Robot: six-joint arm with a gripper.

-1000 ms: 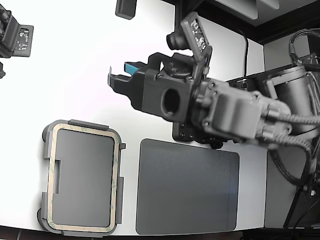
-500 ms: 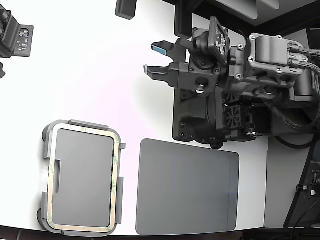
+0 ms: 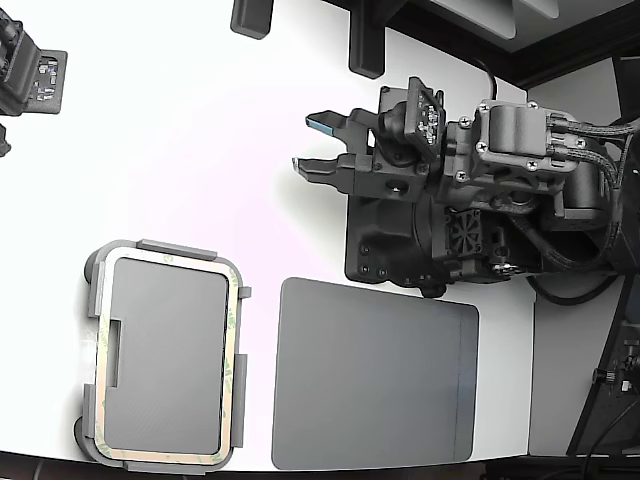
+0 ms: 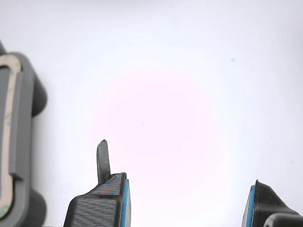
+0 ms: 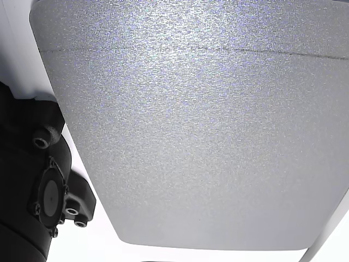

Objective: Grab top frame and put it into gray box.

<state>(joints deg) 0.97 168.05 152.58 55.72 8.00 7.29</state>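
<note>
The top frame [image 3: 232, 360], a thin pale greenish-tan rim with a hollow middle, lies flat inside the gray box [image 3: 175, 247] at the lower left of the exterior view. My gripper [image 3: 305, 142] is open and empty. It hangs over bare white table, well to the upper right of the box and apart from it. In the wrist view the two blue-padded fingers [image 4: 102, 203] stand wide apart over bare table. One end of the gray box [image 4: 23, 109] with a strip of the frame [image 4: 5, 127] shows at that picture's edge.
A darker flat gray mat [image 3: 375, 375] lies to the right of the box and fills the other view [image 5: 191, 136]. The arm's black base [image 3: 400, 250] stands behind the mat. Black fixtures sit at the table's far edge [image 3: 30, 75] [image 3: 252, 15].
The arm has drawn back toward the exterior view's right and turned, carrying the open gripper away from the box. The frame and box have not moved.
</note>
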